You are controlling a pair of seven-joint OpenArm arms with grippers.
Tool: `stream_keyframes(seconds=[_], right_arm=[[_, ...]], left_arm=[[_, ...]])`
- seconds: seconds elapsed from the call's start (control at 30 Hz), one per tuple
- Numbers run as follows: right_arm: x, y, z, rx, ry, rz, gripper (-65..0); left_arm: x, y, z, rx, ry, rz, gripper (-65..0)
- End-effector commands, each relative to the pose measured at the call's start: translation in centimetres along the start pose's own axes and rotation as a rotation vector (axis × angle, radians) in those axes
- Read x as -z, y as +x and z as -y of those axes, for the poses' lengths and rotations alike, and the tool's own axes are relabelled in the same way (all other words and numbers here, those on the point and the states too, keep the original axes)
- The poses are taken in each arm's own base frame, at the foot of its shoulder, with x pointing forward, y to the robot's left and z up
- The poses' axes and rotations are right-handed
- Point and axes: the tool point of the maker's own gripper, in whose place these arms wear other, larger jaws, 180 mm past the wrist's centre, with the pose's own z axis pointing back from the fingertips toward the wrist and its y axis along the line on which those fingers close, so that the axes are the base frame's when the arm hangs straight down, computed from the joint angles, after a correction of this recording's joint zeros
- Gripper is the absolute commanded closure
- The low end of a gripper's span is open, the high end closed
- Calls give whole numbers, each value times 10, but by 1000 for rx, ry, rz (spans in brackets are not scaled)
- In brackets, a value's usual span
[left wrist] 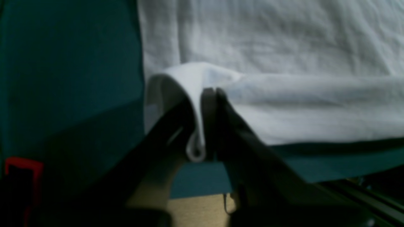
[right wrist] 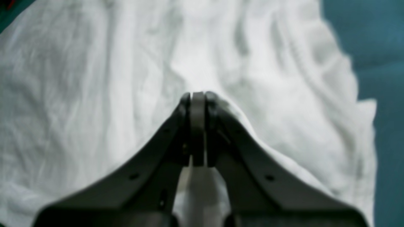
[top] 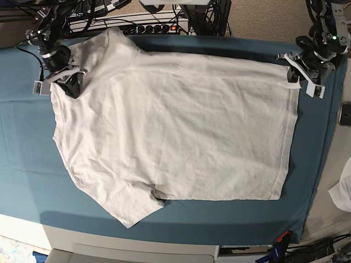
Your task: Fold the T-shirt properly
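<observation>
Broadly spread, the T-shirt [top: 175, 131], white and wrinkled, flat across a teal table cover [top: 27, 164], collar end toward the base view's left, hem toward its right, one short sleeve jutting toward the near edge. Beyond the cover's far edge, a tangle of cables and a power strip [top: 151, 26]; past the right side, pale floor, a small white cloth scrap [top: 343, 193] and a dark device [top: 345, 115].

At the shirt's shoulder end, the right gripper [right wrist: 198, 97], jaws pressed together on a raised ridge of fabric, cloth [right wrist: 94, 94] sloping away on both sides below the fingers [right wrist: 211, 104]. At the far hem corner, the left gripper [left wrist: 210, 94], likewise closed, pinching a hem edge lifted off the cover, the hem's rolled seam hanging down just beside the fingertips [left wrist: 221, 97]. Under that raised corner, a dark shadow on the teal; below the cover's edge, a strip of light wood [left wrist: 195, 211].
</observation>
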Motion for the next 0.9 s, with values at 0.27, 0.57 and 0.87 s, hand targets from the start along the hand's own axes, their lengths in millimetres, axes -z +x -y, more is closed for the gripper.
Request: stream_keyframes(seconds=[0.27,0.57,0.87], right_arm=[[11,49,-4,-25,8,139,0],[23,61,-11,-140,12,134,0],[37,70,-6,-223,-50,127,0]], left_arm=[[-4,15,-19,19,101,57,0],[-2,33,-20,24,101,103,0],[-2,34,-19,24,100,106,0]])
